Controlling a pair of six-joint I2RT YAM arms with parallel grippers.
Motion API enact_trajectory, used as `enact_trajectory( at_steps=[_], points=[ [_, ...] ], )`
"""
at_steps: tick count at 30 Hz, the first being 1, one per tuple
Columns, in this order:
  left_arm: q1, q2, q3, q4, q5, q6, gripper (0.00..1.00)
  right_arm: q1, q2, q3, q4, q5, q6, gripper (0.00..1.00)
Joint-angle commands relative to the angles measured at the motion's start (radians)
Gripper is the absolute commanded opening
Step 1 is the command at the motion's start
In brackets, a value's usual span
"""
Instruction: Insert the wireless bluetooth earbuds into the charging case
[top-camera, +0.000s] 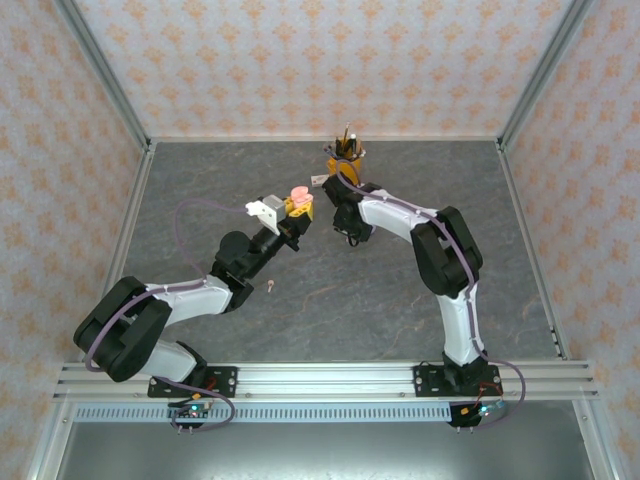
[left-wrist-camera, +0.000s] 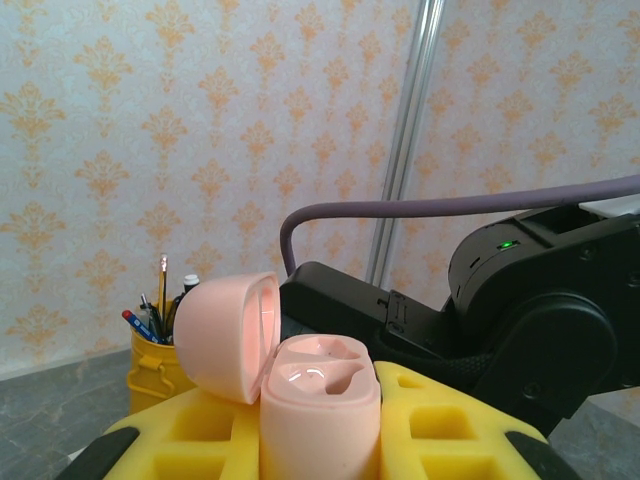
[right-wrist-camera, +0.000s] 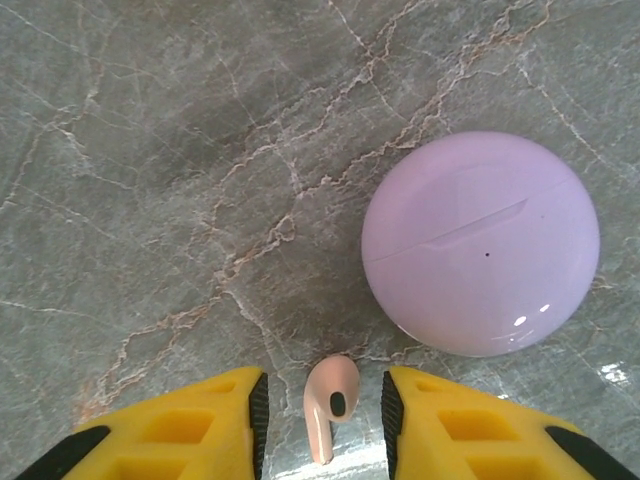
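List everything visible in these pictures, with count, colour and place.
pale pink round plastic charging case: one, pink, lid open, in the left pincer.
lilac round plastic charging case: one, lilac, closed, on the grey marbled table.
pale pink stemmed plastic earbud: one, pink, on the table inside the right pincer, touching neither finger.
tiny pale piece: one, pale, table's near left part, too small to name.
yellow round cup of pens and pencils: one, yellow, table's far side.
grey marbled table: one, grey.
left pincer: one, yellow fingers, shut on the pink case.
right pincer: one, yellow fingers, open.
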Motion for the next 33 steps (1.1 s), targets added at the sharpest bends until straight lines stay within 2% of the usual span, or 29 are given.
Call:
enact_trajectory(
  at_steps=[1,8,17,26,33],
  points=[
    [0.011,-0.013,-0.006,0.062,-0.016,0.027,0.0,-0.003,0.029,0.038,-0.035,0.039,0.011,0.36],
    [0.011,-0.016,-0.007,0.058,-0.015,0.025,0.0,-0.004,0.057,0.047,-0.033,0.04,0.005,0.32],
    [0.011,-0.023,-0.004,0.05,-0.015,0.022,0.0,-0.005,0.045,0.011,-0.011,0.015,-0.018,0.2],
    [0.011,-0.04,-0.003,0.023,-0.007,0.021,0.0,-0.005,-0.079,-0.15,0.104,-0.089,-0.067,0.16],
    [0.011,-0.052,0.0,0.003,-0.002,0.025,0.0,0.017,-0.227,-0.325,0.216,-0.227,-0.195,0.15]
  ],
)
